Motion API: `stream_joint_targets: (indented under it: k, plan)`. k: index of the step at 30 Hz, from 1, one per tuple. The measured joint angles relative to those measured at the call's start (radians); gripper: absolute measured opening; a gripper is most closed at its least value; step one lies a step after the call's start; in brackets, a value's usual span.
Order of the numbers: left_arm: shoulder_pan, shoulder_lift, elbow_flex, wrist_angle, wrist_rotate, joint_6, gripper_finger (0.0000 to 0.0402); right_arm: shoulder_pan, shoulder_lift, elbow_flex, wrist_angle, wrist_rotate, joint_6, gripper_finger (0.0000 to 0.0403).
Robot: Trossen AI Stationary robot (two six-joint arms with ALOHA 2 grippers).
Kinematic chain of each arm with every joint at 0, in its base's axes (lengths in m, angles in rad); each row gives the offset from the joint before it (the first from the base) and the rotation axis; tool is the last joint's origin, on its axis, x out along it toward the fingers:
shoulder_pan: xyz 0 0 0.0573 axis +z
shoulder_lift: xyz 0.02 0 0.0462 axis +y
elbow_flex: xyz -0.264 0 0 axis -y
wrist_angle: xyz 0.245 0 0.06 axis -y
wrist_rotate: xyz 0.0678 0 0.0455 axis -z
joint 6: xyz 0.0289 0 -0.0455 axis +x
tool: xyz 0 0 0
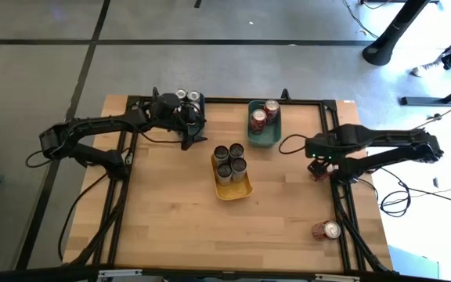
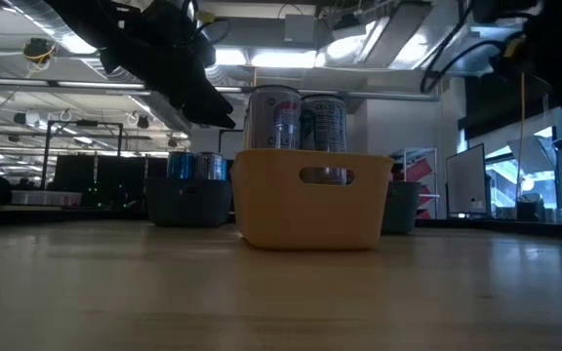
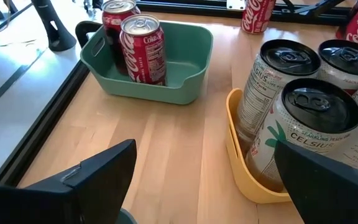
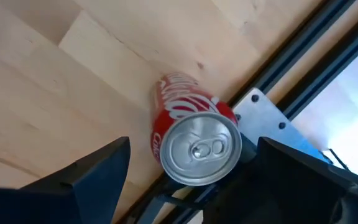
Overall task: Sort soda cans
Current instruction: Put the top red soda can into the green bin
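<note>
Four silver-grey cans [image 1: 230, 160] stand in a yellow bin [image 1: 242, 190], shown in the left wrist view as cans [image 3: 303, 118]. Two red cans [image 1: 264, 113] stand in a teal bin [image 1: 266, 139]. Two more silver cans [image 1: 187, 96] stand at the table's far edge. A red can [image 4: 197, 146] stands upright at the right edge rail. My right gripper [image 4: 194, 149] hangs above it, open, without touching. Another red can [image 1: 326, 229] stands upright near the right edge. My left gripper [image 1: 192, 131] is open and empty, left of the bins.
A black frame rail [image 1: 343, 204] runs along the table's right edge, close behind the upright red cans. The low view shows the yellow bin [image 2: 310, 200] in the middle with darker containers to either side. Bare wood [image 1: 171, 219] lies toward the near edge.
</note>
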State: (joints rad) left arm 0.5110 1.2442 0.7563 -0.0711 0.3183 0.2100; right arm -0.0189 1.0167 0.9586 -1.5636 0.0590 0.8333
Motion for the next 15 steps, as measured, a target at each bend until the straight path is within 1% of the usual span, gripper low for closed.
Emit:
stream_joint_targets:
  k: [3, 11, 15]
  plan:
    - [0.0, 0.0, 0.0, 0.0, 0.0, 0.002, 0.037, 0.0, -0.027, -0.041, 0.035, -0.011, 0.017, 0.0349]
    - [0.0, 0.0, 0.0, 0.0, 0.0, 0.007, 0.037, 0.0, -0.022, -0.136, 0.092, -0.016, 0.026, 0.0349]
    - [0.0, 0.0, 0.0, 0.0, 0.0, 0.007, 0.037, -0.001, -0.019, -0.136, 0.138, -0.011, 0.026, 0.0345]
